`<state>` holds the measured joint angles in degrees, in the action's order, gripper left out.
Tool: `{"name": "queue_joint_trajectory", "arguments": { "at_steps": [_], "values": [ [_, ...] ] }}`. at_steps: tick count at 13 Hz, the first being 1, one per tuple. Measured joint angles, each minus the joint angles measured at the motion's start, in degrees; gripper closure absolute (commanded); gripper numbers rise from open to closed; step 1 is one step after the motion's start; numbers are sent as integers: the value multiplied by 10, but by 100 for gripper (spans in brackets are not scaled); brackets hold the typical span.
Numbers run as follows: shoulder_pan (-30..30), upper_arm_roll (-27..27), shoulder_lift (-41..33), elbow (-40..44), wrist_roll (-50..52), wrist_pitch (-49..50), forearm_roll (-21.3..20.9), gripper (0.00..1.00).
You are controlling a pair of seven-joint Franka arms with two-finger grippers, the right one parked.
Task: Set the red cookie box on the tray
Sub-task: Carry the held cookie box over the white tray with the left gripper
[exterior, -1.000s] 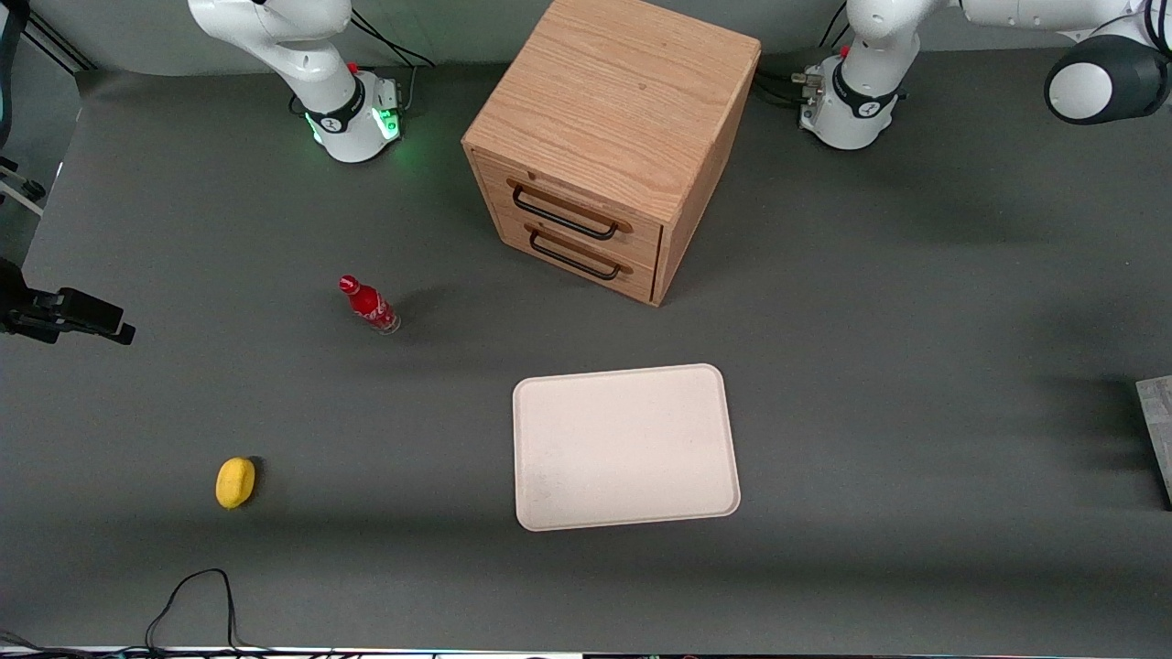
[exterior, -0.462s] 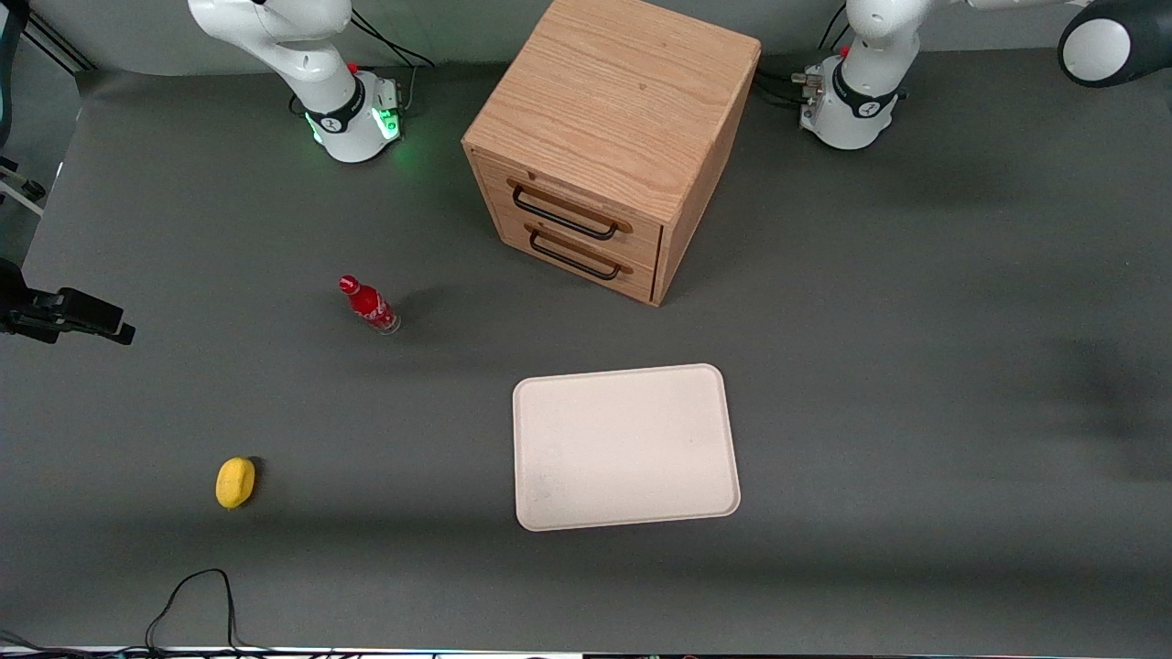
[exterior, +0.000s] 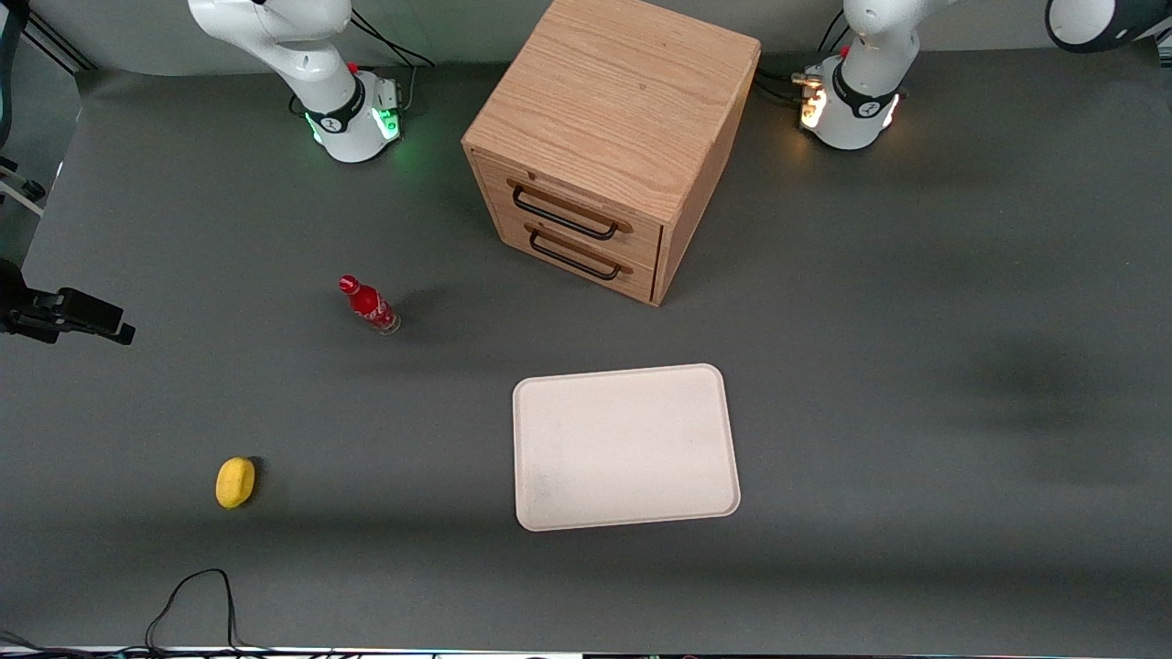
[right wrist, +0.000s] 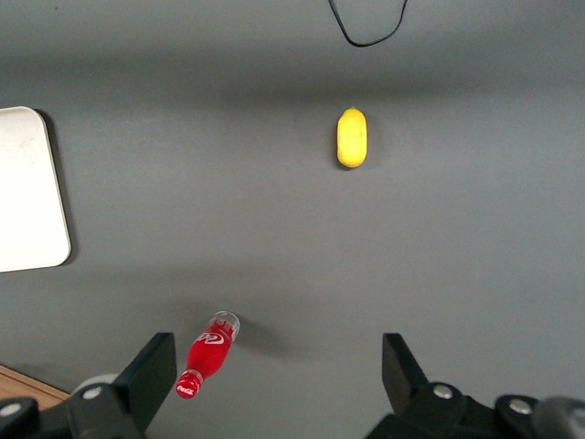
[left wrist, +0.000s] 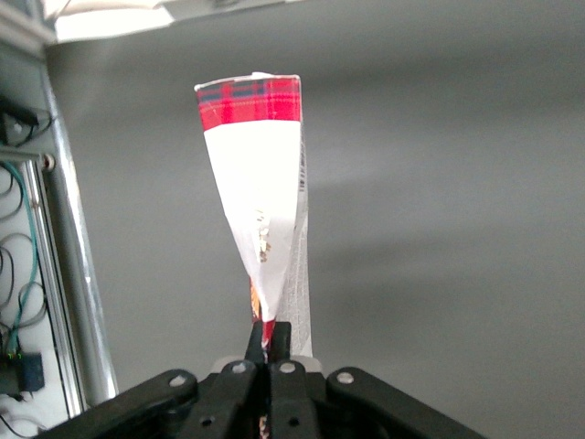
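Cream-white, the tray point(exterior: 626, 447) lies bare on the grey table point(exterior: 916, 366), nearer the front camera than the wooden drawer cabinet point(exterior: 609, 137). Out of the front view, the gripper point(left wrist: 268, 346) pinches the red cookie box point(left wrist: 260, 210) above the table.

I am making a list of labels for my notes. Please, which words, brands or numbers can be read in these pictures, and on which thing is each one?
None can be read.
red cookie box, held by the gripper: print too blurred.
red bottle: white logo, illegible.
tray, yellow object, wooden cabinet: no text.
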<state>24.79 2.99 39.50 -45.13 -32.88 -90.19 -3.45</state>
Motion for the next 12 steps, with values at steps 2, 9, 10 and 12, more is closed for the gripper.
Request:
{"name": "queue_joint_trajectory", "arguments": {
  "at_steps": [2,9,10,12],
  "values": [
    [-60,1,-7,0,20,29,-1,100],
    [-317,3,-15,-4,318,63,-4,100],
    [-351,3,-15,-7,361,62,-5,100],
    [-411,2,-12,-12,441,62,-8,100]
  ]
}}
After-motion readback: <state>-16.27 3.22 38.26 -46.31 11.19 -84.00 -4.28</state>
